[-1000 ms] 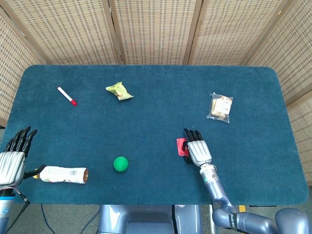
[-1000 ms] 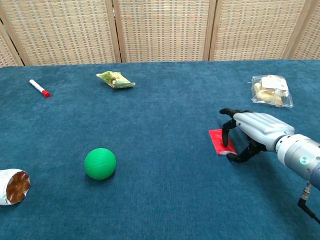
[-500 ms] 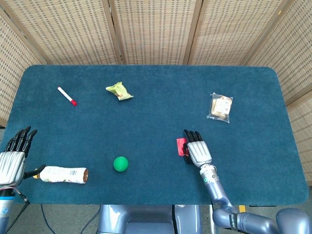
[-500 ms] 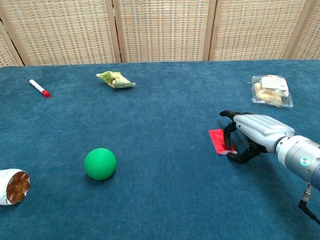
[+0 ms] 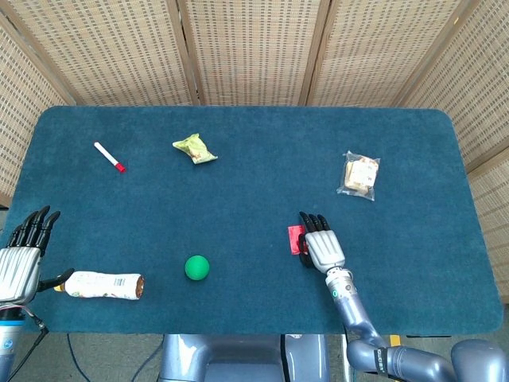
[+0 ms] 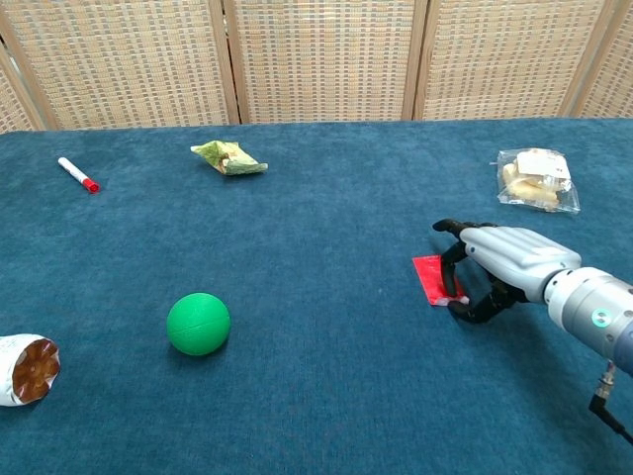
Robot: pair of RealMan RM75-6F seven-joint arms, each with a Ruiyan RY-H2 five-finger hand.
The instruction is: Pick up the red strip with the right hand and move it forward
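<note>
Thing: red strip [image 6: 431, 278], a small flat piece, bright red.
Pose: lies flat on the blue cloth of the bench [image 6: 316, 396], not lifted, its long side running roughly front to back with a slight tilt.
Place: right half of the bench, toward the near edge.
Visible part: in the chest view its left portion shows; in the head view only a narrow red sliver [image 5: 295, 239] shows.
Contact: the right hand [image 6: 499, 262] arches over its right edge, dark fingertips [image 6: 447, 267] down on or at that edge; whether they pinch it cannot be told.
</note>
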